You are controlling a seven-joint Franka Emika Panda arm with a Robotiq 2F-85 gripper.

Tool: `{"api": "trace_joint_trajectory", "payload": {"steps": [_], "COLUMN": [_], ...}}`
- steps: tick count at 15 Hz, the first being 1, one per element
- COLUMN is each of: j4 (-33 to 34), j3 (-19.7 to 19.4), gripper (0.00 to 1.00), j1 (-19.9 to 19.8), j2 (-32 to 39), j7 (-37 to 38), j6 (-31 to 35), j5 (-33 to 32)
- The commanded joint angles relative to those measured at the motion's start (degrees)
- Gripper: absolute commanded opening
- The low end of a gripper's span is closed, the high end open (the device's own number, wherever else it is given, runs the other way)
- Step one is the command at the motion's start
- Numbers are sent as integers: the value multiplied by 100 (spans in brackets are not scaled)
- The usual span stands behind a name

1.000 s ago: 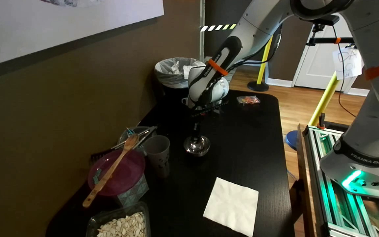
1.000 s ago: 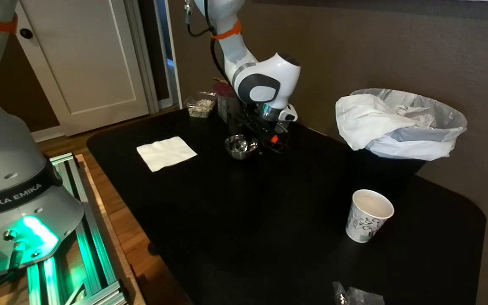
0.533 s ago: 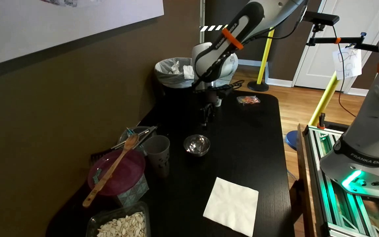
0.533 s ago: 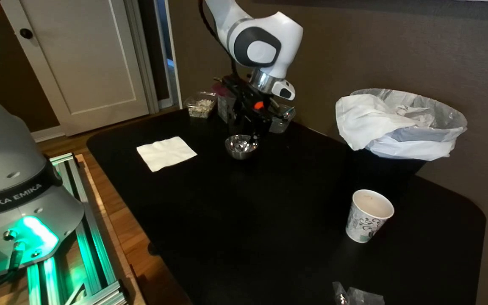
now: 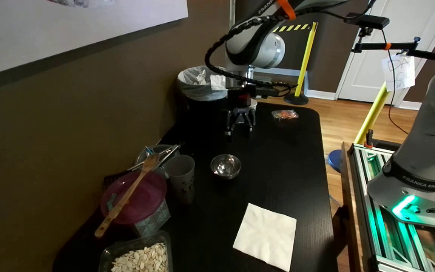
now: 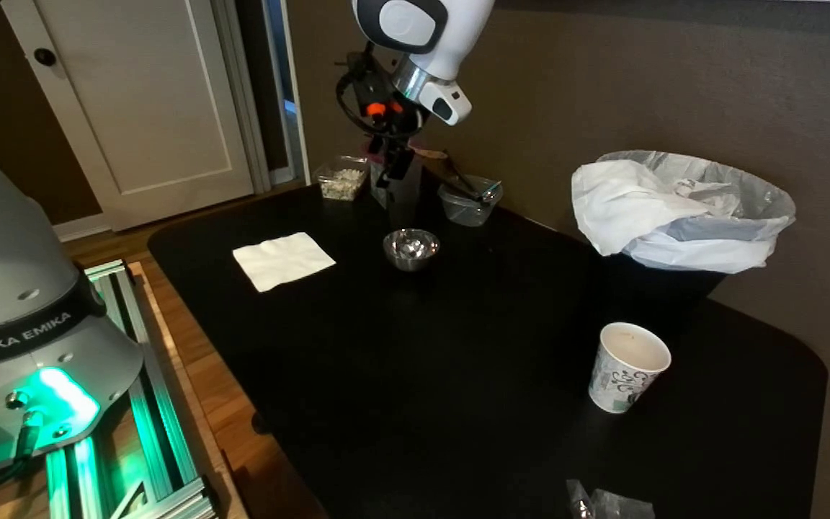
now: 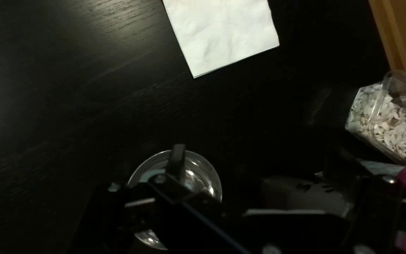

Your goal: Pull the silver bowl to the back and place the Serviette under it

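A small, shiny silver bowl (image 5: 225, 166) sits upright on a black table (image 5: 289, 166), near the centre of the frame in an exterior view. The serviette (image 5: 266, 237), a flat cream-white square, lies apart from it at lower right, so nothing is under the bowl yet. Above the bowl in the frame, the gripper (image 5: 239, 132) hangs clear of everything, its two fingers spread with nothing between them. In the wrist view, one finger (image 7: 177, 160) crosses in front of the bowl at the bottom, while the serviette shows at top centre.

Reaching for the serviette seems the likely step: thin, flat paper calls for a straight, gentle descent, light contact, then closing slowly to raise a fold. Swinging wide of the tall grey cup (image 5: 181, 177), left of the bowl, would be wise.
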Motion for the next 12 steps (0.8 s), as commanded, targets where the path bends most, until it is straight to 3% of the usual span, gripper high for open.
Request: {"api": "trace_joint_trajectory", "payload": {"steps": [1,9,11,12], "j4": [19,51,-179,-295], "j3": [-176,-258,-380,-398], "gripper": [100,100,100,100], "j1": [192,162,333,369], "j2": [-20,60,73,132], "j7": [-14,-45,772,960], "j6": [-28,-27,-104,-106], "j5": [15,10,-786,-877]}}
